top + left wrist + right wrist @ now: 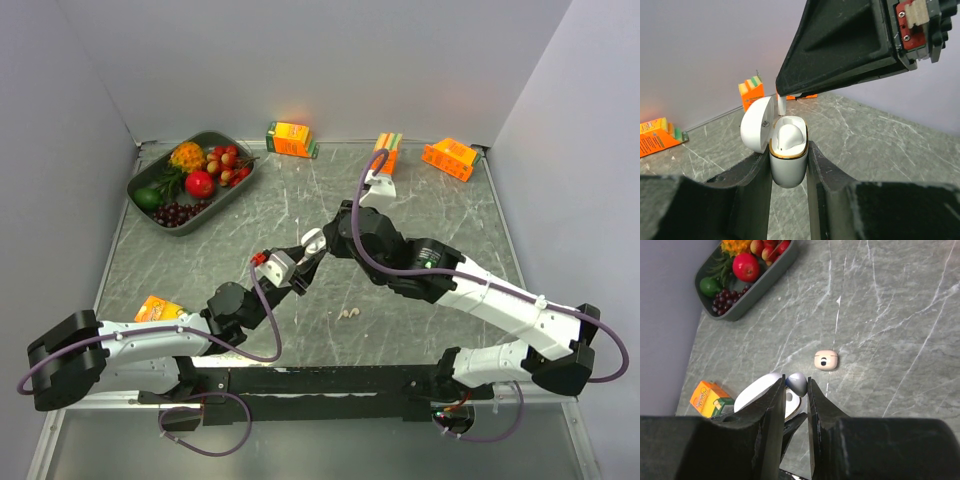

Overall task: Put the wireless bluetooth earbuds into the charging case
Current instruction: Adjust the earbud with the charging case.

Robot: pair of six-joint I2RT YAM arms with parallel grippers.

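The marbled stone desk [300, 200] is grey-green, veined with thin white streaks. The glossy oval plastic charging case [787, 167] is white with a gold rim. The stubby plastic case [826, 360] is pale beige with dark marks; the stemmed plastic earbud [796, 384] is white, and the jaws are black. The small cardboard juice cartons [291, 138] are orange, and the deep fruit tray [760, 287] is dark green.

Four cartons [290, 138], one tray [765, 282], two cases [788, 160]

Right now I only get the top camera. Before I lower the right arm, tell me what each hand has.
Observer: The left hand is clamped on the case, with its lid flipped open.
Operator: Check inside it.
Observer: One earbud looks seated in it already.
Operator: Now the right hand.
Observer: The right hand pinches a second earbud just above the open case.
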